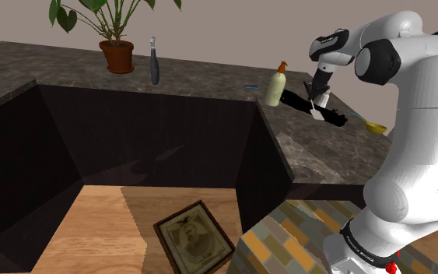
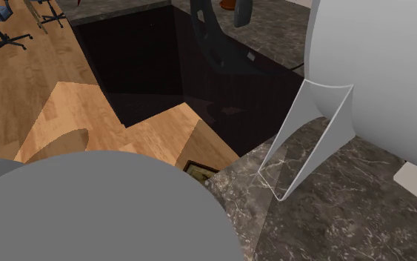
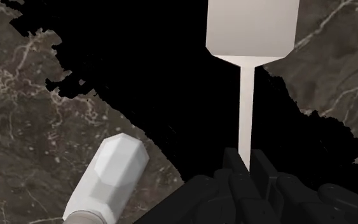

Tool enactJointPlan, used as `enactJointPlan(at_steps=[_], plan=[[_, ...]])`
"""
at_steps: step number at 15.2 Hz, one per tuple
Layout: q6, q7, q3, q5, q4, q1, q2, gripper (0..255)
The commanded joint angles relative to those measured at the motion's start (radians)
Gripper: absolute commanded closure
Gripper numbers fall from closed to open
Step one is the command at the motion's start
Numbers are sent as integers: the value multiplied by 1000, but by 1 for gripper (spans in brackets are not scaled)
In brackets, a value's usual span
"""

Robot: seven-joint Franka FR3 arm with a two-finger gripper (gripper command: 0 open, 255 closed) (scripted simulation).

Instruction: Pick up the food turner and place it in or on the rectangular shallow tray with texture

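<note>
Your gripper [image 3: 247, 160] clenched on thin stem of food turner [image 3: 254, 25], blade pointing down; you hold it over black tray [image 1: 341, 118], near bottle [image 3: 110, 175]; lowering seems next.

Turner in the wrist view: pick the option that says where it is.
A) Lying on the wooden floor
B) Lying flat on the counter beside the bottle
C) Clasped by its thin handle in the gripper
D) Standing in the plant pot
C: the white turner has its thin handle running down into the gripper, which is shut on it, with the blade held out ahead.
</note>
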Motion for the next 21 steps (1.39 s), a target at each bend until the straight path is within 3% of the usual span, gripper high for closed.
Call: enactJointPlan(at_steps=[1, 7, 8, 13, 17, 21], plan=[[5, -1, 1, 1, -1, -1, 4, 255], [5, -1, 1, 1, -1, -1, 4, 255], [5, -1, 1, 1, -1, -1, 4, 0], [5, -1, 1, 1, -1, -1, 4, 0], [-99, 11, -9, -15, 67, -1, -35, 0], [-99, 11, -9, -15, 67, -1, -35, 0]])
